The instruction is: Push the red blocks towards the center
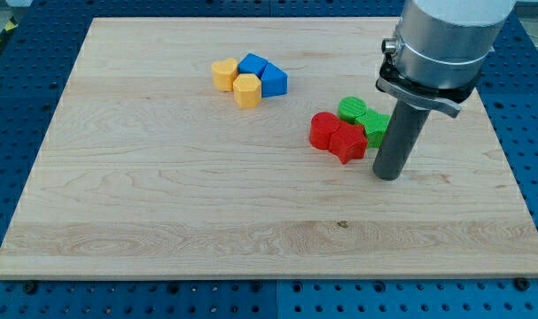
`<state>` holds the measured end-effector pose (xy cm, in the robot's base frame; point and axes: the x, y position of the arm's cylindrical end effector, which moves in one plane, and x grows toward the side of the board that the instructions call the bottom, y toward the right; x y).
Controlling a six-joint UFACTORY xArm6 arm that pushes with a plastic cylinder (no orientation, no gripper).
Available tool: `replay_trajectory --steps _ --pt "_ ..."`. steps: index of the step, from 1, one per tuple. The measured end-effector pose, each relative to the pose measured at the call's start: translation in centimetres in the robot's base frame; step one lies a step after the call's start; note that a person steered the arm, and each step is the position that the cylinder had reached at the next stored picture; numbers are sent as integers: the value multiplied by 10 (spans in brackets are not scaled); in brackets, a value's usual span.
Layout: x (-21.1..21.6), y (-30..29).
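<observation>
Clawless by design, the arm ends in a straight dark rod, so there is nothing to spread or pinch. Only my tip [387, 177] meets the wood, planted on the tabletop [162, 195] at the view's right of the coloured pieces.

The pale wooden tabletop stretches away mostly to the view's left of my tip, and that is where its middle lies. Above my tip rises the grey arm housing [441, 44], which hides part of the board's upper right.

Two red blocks sit pressed together just to the view's left of my tip: a red star-like block [346, 142] nearest it, close beside the rod though contact cannot be confirmed, and a red rounded block [323, 130] touching it on the far side. Both lie somewhat right of the board's middle. My tip appears placed on their outer side for that reason — a sweep toward the view's left would likely carry the pair inward.

Two green blocks [352, 109] crowd the reds from above, just up and left of my tip, one partly hidden behind the rod — they could be dragged along.

Well apart, up and far to the left of my tip, two blue blocks [273, 80] and two yellow blocks [246, 90] huddle in a separate cluster.
</observation>
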<state>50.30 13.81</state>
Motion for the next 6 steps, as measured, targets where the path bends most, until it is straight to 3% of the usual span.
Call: replay_trajectory --steps 4,6 --pt "-20 -54" --pt "-46 -52"
